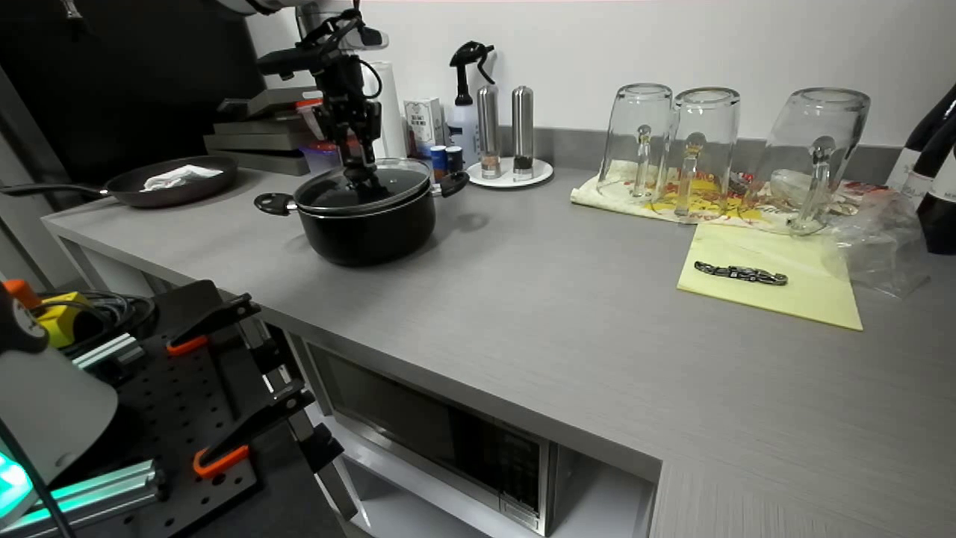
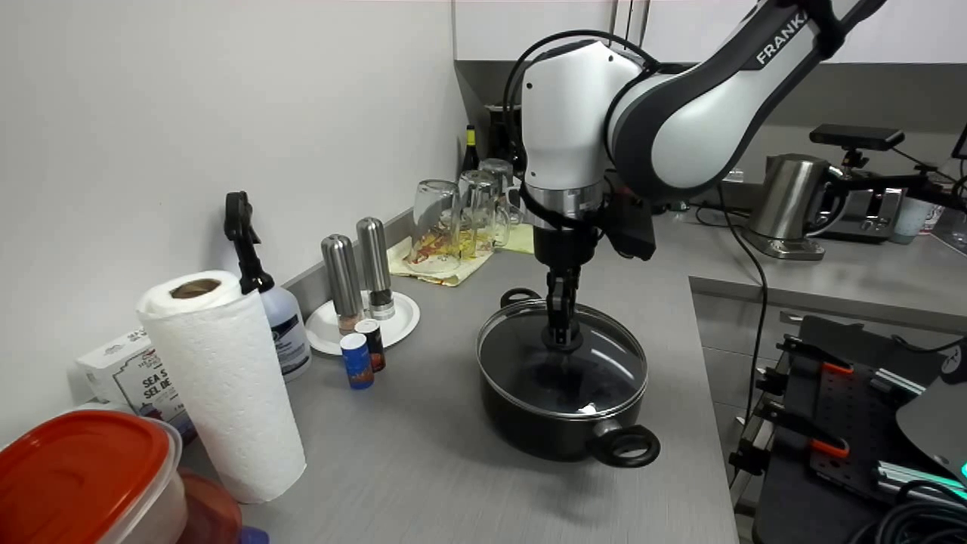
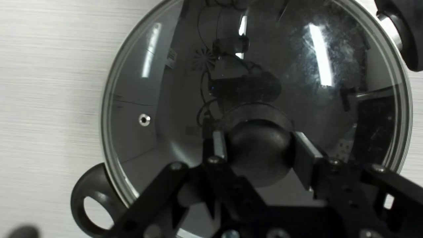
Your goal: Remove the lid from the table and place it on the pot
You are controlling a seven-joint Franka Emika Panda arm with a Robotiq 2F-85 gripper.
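One lid is seen directly under tool, knob clamped btwn fingers; pot below lid; grinders & paper-towel roll well apart from tool.

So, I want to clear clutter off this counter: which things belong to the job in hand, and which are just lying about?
Belong to the job: round glass lid, black two-handled pot, gripper, grey countertop.
Just lying about: upturned glass mugs, paper towel roll, spray bottle, two metal grinders, sea salt box, frying pan.

Bent arm, gripper downward
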